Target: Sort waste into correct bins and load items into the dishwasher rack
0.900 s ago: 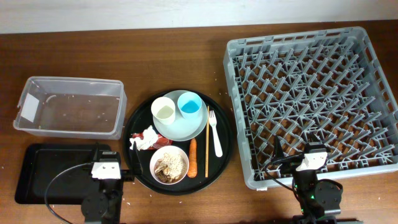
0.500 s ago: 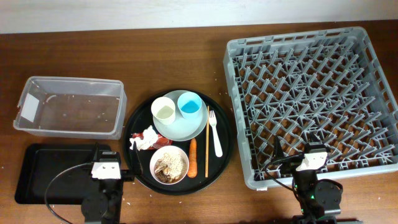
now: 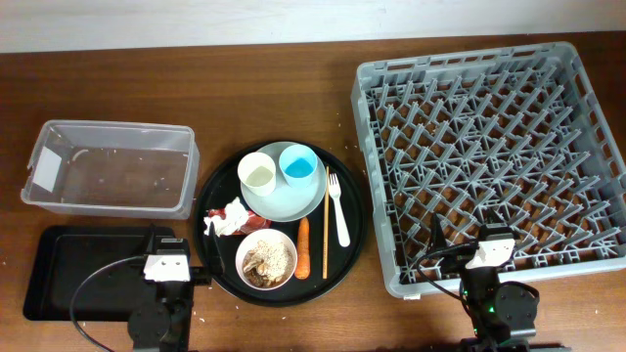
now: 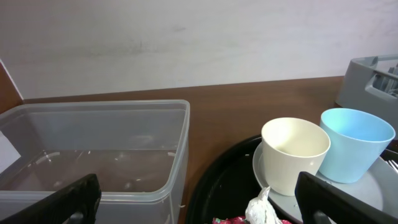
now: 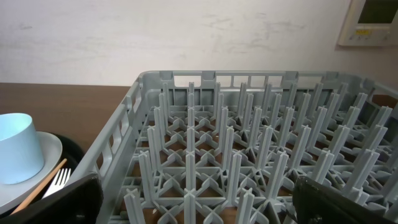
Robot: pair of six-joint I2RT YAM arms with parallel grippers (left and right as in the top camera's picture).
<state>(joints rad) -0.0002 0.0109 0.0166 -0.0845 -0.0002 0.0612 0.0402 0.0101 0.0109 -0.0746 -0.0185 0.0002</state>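
On the round black tray (image 3: 217, 186) lie a pale plate (image 3: 293, 200) with a cream cup (image 3: 257, 173) and a light blue cup (image 3: 297, 163), a white fork (image 3: 337, 208), chopsticks (image 3: 326, 220), a carrot (image 3: 303, 247), a white bowl (image 3: 266, 258) of rice with brown bits, crumpled tissue (image 3: 225, 217) and a red wrapper (image 3: 256, 222). The clear tub (image 3: 111, 168) and the black rectangular tray (image 3: 73, 269) sit at left. The grey rack (image 3: 494, 147) is at right. My left gripper (image 3: 166, 266) is open by the tray's front left. My right gripper (image 3: 487, 252) is open over the rack's front edge.
The left wrist view shows the tub (image 4: 93, 155), cream cup (image 4: 294, 152), blue cup (image 4: 354, 143) and tissue (image 4: 264, 208) ahead between wide fingers. The right wrist view shows the rack pegs (image 5: 249, 149) and the blue cup (image 5: 18, 149). A pale wall stands behind the brown table.
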